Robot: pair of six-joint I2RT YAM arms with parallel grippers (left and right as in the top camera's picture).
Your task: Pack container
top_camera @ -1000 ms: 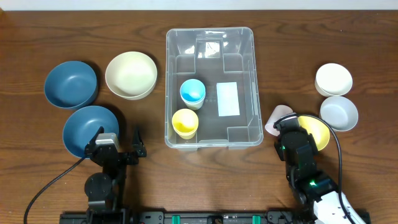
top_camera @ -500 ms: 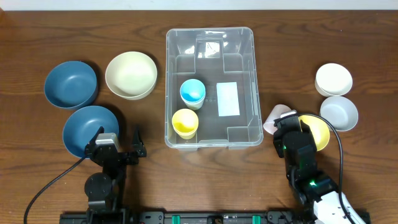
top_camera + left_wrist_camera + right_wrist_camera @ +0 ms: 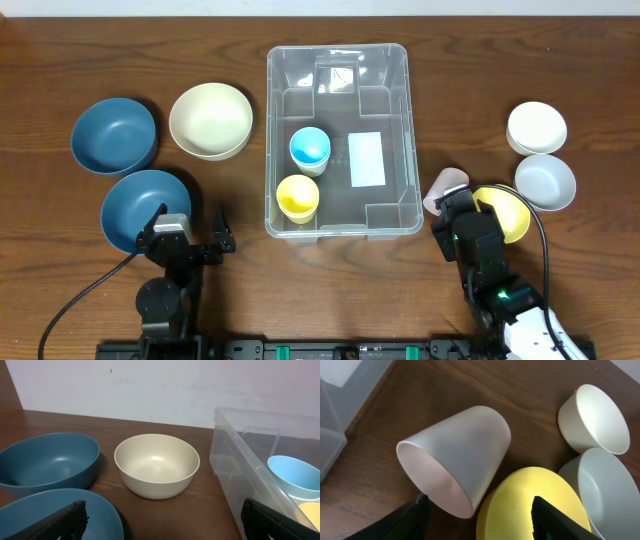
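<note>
The left jaws gape wide — the right jaws open beside a tipped pale cup point(image 3: 460, 455).

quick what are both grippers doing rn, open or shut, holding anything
left gripper: open, holding nothing.
right gripper: open, holding nothing; a pale cup lies on its side just ahead of its fingers.
</note>
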